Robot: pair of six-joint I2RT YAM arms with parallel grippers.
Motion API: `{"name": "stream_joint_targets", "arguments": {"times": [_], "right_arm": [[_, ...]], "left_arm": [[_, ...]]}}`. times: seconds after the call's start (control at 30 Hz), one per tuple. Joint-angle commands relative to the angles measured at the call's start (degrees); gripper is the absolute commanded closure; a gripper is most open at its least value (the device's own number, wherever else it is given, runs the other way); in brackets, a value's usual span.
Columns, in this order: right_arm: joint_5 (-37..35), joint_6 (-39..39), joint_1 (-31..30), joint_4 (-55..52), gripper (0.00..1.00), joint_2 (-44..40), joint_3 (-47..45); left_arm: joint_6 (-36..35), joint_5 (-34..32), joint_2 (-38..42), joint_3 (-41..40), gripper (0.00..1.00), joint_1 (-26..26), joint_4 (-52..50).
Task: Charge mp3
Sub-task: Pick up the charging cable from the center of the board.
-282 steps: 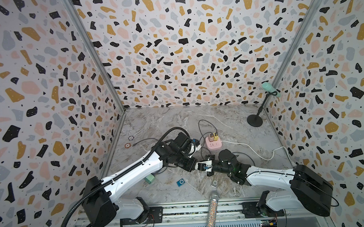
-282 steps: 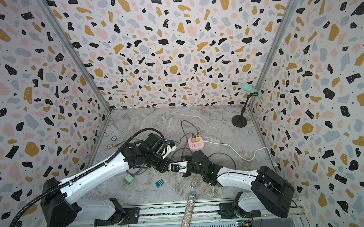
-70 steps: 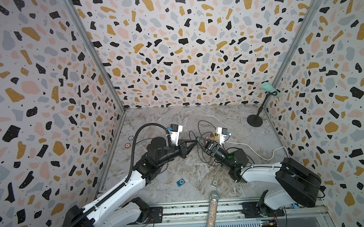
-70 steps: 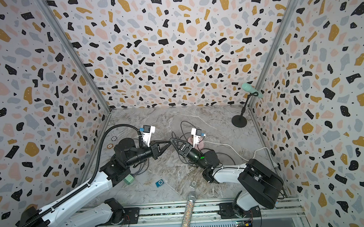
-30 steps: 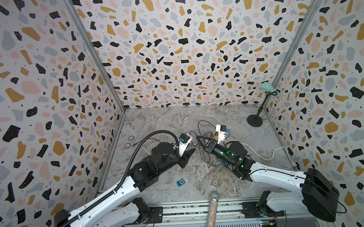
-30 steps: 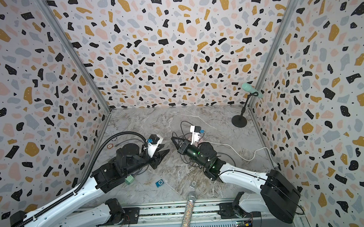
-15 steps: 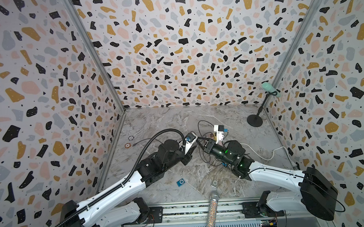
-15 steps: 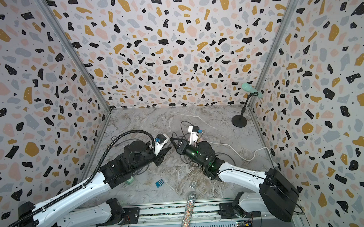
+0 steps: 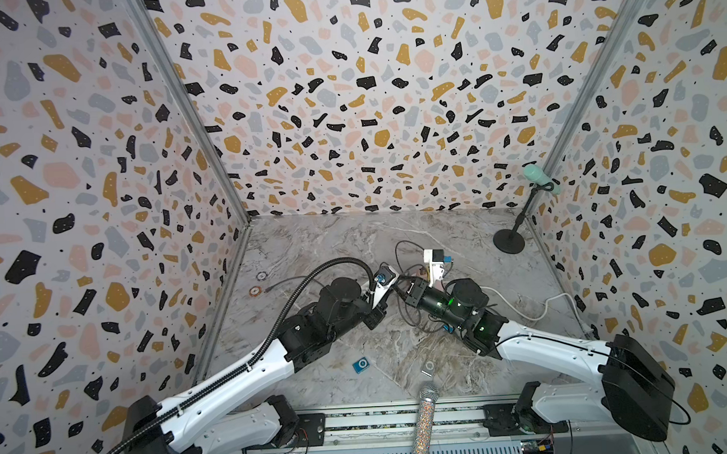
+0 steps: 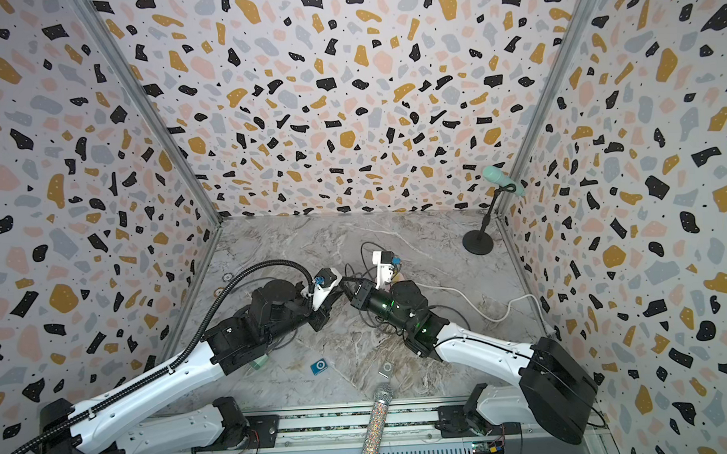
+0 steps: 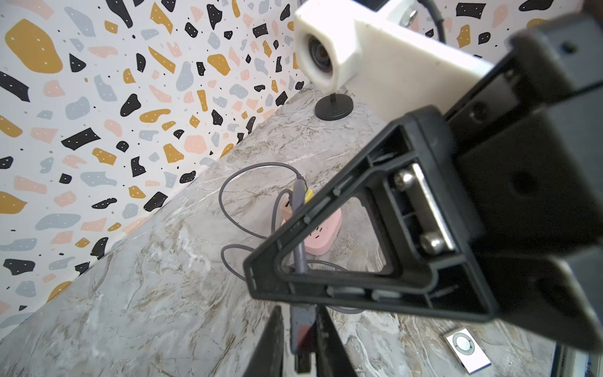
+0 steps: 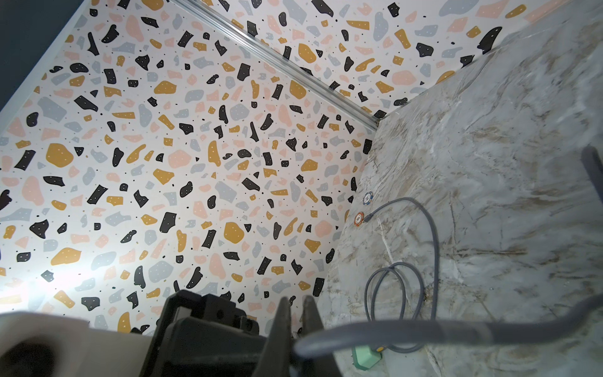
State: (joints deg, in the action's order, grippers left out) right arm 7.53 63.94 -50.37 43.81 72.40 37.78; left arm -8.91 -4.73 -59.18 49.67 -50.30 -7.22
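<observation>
My two grippers meet tip to tip above the middle of the table in both top views. The right gripper (image 9: 402, 288) (image 12: 295, 323) is shut on a grey charging cable (image 12: 424, 329). That cable's plug (image 11: 301, 333) lies between the jaws of my left gripper (image 9: 388, 297) (image 11: 301, 346), which are still slightly open around it. A blue mp3 player (image 9: 361, 365) (image 10: 319, 366) lies flat on the marble near the front. A silver mp3 player (image 9: 428, 367) (image 11: 466, 351) lies to its right. Neither gripper touches them.
A pink power strip (image 11: 323, 235) with plugged cables sits behind the grippers. A white cord (image 9: 523, 310) runs right. A microphone stand (image 9: 508, 241) stands back right, a glitter microphone (image 9: 422, 421) at the front edge. Two chips (image 9: 254, 290) and a green device (image 12: 365, 357) lie left.
My left gripper has moved up and right to the right gripper's tip and narrowed its jaws round the cable's plug. The right gripper stayed shut on the cable, barely moving.
</observation>
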Motion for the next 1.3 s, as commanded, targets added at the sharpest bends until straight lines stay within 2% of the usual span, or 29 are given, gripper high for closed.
{"name": "stream_joint_targets", "arguments": {"times": [0.0,0.2,0.4,0.67,0.9,1.27], "right_arm": [[1.4,-0.9,0.2,-1.4,1.00,-1.7,2.0],[7.7,-0.4,3.2,-4.2,1.00,-2.5,2.4],[19.6,-1.7,8.0,-10.2,0.78,-4.4,2.3],[23.6,-7.0,11.2,-16.6,0.67,-8.9,2.3],[28.7,-10.3,12.1,-21.0,0.64,-7.0,5.5],[33.7,-11.0,12.1,-19.5,0.62,-5.1,6.1]], "left_arm": [[-1.5,0.9,0.0,2.0,0.87,-0.1,2.8],[-2.9,1.7,0.6,2.2,0.96,-0.1,0.7],[-4.4,3.3,1.8,3.3,0.96,-0.1,-2.7],[-5.6,7.5,-0.2,5.7,0.96,-0.1,-7.3],[-6.1,8.8,-0.9,6.7,0.95,-0.1,-8.7],[-7.8,8.9,-2.5,7.6,0.93,-0.1,-11.3]]}}
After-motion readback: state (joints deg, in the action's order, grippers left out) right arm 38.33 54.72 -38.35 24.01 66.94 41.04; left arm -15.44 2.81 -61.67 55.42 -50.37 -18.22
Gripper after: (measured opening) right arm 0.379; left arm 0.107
